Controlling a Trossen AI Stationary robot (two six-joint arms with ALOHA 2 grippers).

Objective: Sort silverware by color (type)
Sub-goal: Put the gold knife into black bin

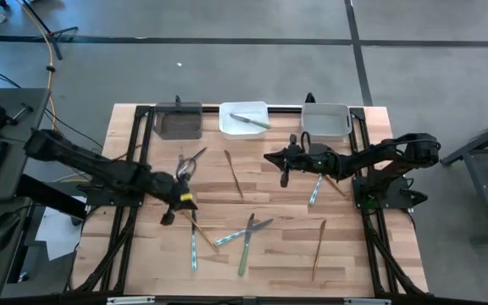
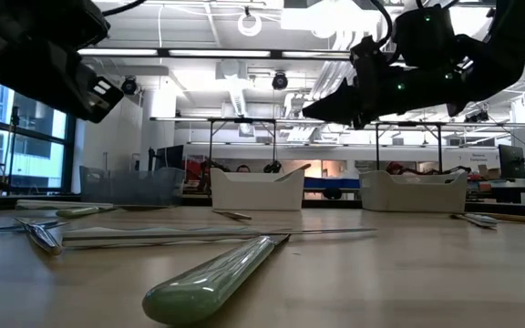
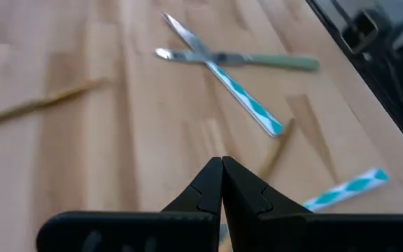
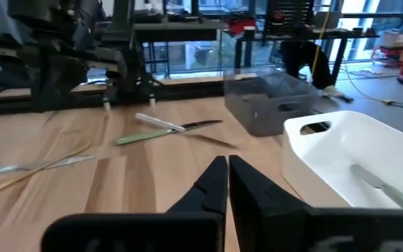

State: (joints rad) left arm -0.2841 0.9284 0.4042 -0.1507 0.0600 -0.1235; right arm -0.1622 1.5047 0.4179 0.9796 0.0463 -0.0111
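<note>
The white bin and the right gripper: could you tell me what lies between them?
Only bare wood separates the white bin from the shut right gripper, as the high view shows.

Bright, even light falls from ceiling lamps (image 2: pixel 249 23) high above the pale wooden slatted table (image 1: pixel 269 254), with daylight through tall windows (image 2: pixel 21 137) beyond it. Shadows on the table are faint and soft. At table height, the pale green rounded handle (image 2: pixel 212 273) lying nearest is blurred, and the left wrist view is smeared.
</note>
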